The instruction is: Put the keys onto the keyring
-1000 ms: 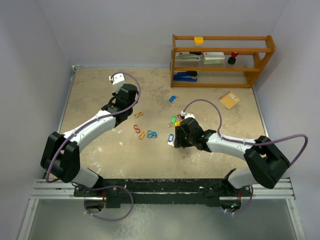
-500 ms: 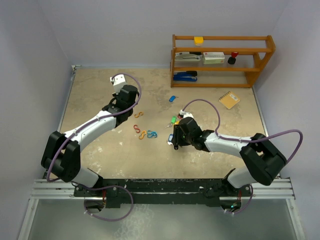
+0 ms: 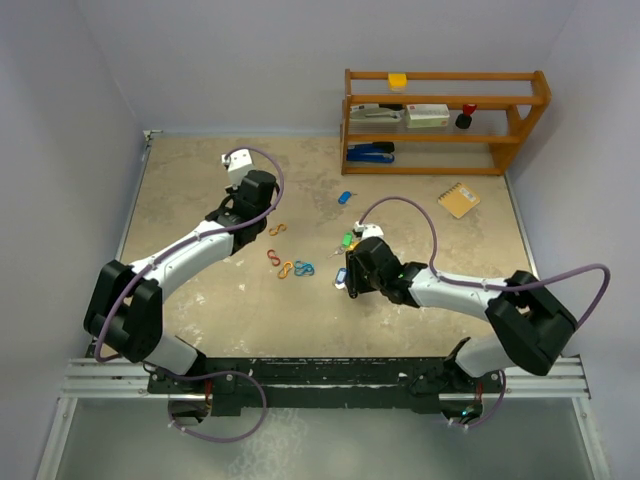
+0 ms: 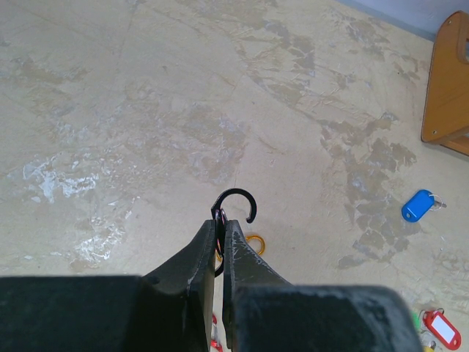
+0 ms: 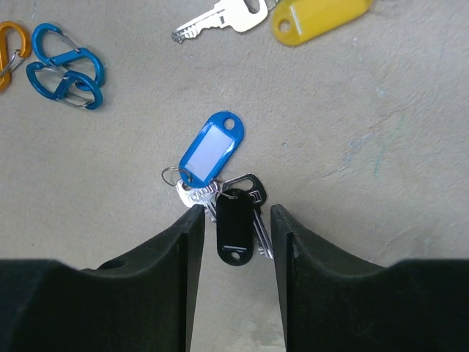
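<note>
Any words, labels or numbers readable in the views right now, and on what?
Nothing reads clearly.
Stamped letters on the silver key under the blue tag: too blurred to read.
Blue tag's paper window: blank.
Labels on the boxes on the shelf: too small to read.

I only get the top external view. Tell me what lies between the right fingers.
Observer: A black-tagged key lies between the right fingers, which stand apart on either side of it.
Operator: Report what touches it.
Observer: A blue-tagged key, its metal bunched against the black tag's top end.
Operator: Now check the left fingers.
Observer: They are shut on a black hooked clip, with the hook poking out past the tips.
</note>
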